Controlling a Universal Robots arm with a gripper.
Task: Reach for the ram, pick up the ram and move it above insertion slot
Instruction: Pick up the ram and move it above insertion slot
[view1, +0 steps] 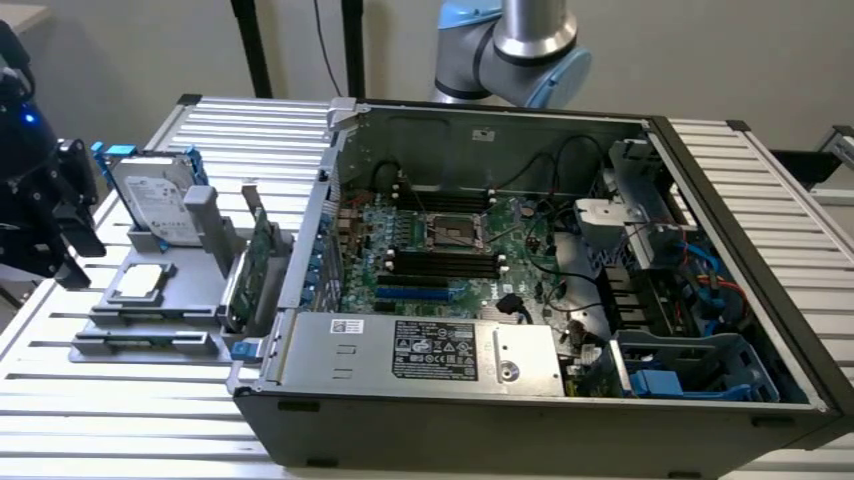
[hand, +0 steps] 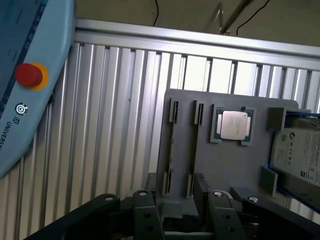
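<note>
- The tool (view1: 56, 245) hangs at the exterior view's left edge, beside the grey holder (view1: 200, 290) on the ribbed metal worktop (view1: 120, 400)
- In the wrist view the tool (hand: 177, 220) has its dark fingers (hand: 145, 217) partly open with nothing between them; they sit over the holder's (hand: 235, 160) near edge, touching none of the parts
- The ram (view1: 147, 341) looks to be the thin dark strip standing on edge in the holder's front slot, though from here I can't make out its green, so I'm not certain of that
- It is apart from the tool and well apart from the computer case (view1: 534, 400)
- Also on the holder: a silver hard drive (view1: 150, 205) standing upright, a processor chip (view1: 140, 283) lying flat, and a green expansion card (view1: 260, 265) upright on the side nearest the case
- The case lies open on its side, the motherboard (view1: 521, 215) facing up, its black memory slots (view1: 441, 262) just below the processor socket
- The arm (view1: 527, 45), silver and pale blue, rises behind the case
- A pale blue teach pendant (hand: 45, 30) with a red stop button (hand: 28, 75) lies on the worktop, apart from the holder
</note>
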